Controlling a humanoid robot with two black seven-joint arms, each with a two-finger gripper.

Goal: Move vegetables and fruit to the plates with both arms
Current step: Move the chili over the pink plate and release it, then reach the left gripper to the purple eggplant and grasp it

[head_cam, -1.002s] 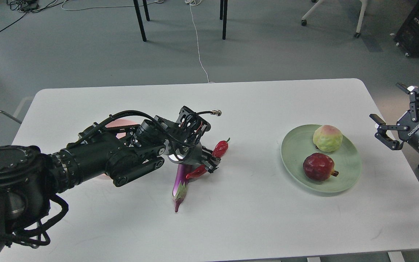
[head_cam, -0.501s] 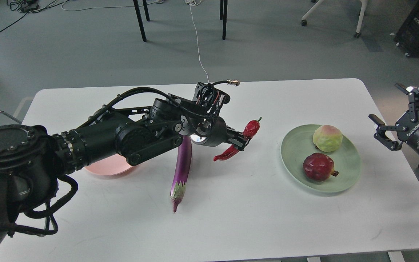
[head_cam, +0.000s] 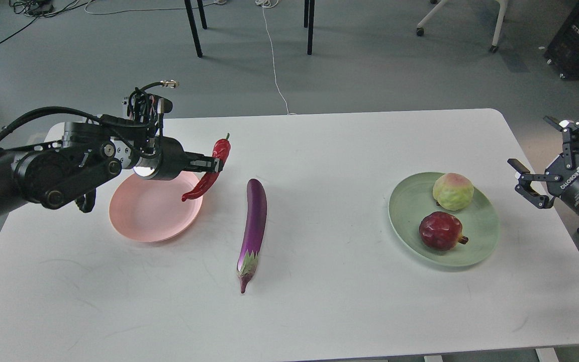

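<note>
At nine o'clock, the left gripper (head_cam: 214, 164) pinches the slender red chili pepper (head_cam: 210, 172) above the pale pink plate's (head_cam: 138, 221) rim. Centrally, the glossy purple eggplant (head_cam: 253, 226) awaits; both fruits sit on the mint plate (head_cam: 480, 236). At three o'clock, the right gripper (head_cam: 546, 166) is spread, empty.

Red chili pepper (head_cam: 210, 168) hangs tilted over pink plate's (head_cam: 141, 221) right rim.

Head view — high, forward-down over table (head_cam: 319, 311)

Two plates: pink plate (head_cam: 143, 221), green plate (head_cam: 480, 236). One eggplant (head_cam: 254, 226), one chili (head_cam: 209, 173), one green fruit (head_cam: 453, 191), one pomegranate (head_cam: 440, 230).
</note>
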